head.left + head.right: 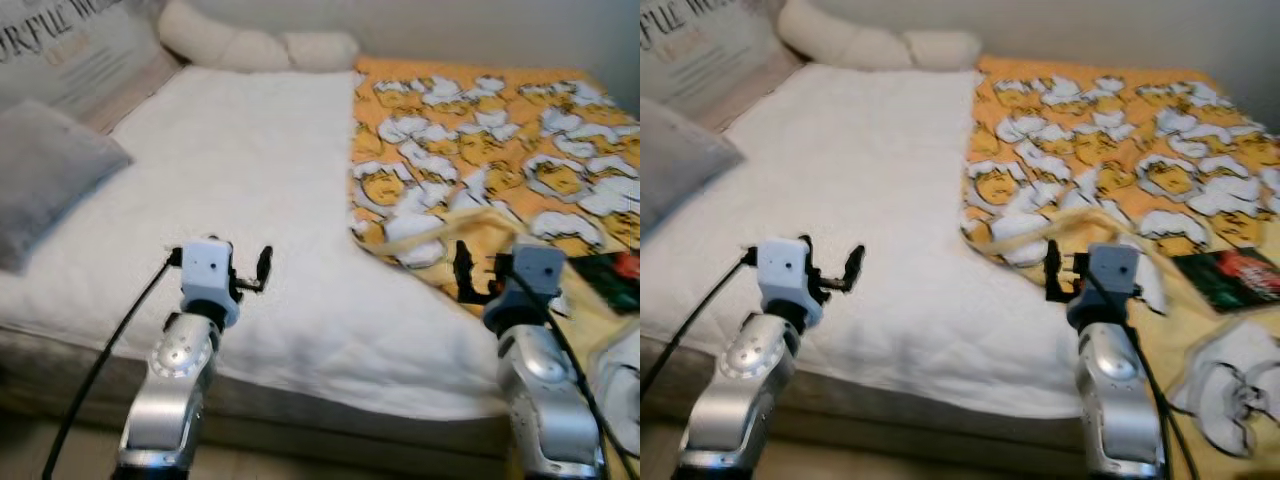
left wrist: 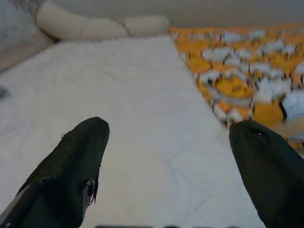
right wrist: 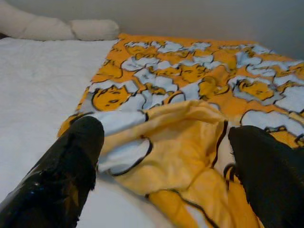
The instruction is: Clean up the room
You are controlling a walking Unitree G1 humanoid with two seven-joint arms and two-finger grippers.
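Most of the frame is the bed [image 1: 250, 200], its white sheet bare and fairly smooth on the robot's left half. An orange blanket [image 1: 480, 130] with a white and yellow cartoon print covers the right half, lying flat toward the wall but rumpled at its near left corner, where a plain yellow fold [image 3: 180, 142] is turned up. A long cream bolster [image 1: 255, 45] lies along the far edge, a grey pillow [image 1: 45, 175] rests at the left side, and a printed cushion [image 1: 70, 45] leans behind it. A dark red-and-green packet [image 1: 1230, 275] lies on the blanket near the right edge, with a crumpled white piece [image 1: 1230, 385] just in front of it. The tidying looks barely begun: the blanket needs spreading or folding, and the small items need clearing. The left end effector [image 1: 250, 270] hangs released over the bare sheet near the front edge, holding nothing. The right end effector [image 1: 1060, 275] hangs released too, just before the rumpled corner, its fingers either side of the fold in the wrist view and not touching it. Open sheet to the left gives ample room to draw the blanket across; the bed's front edge sits close under both wrists.
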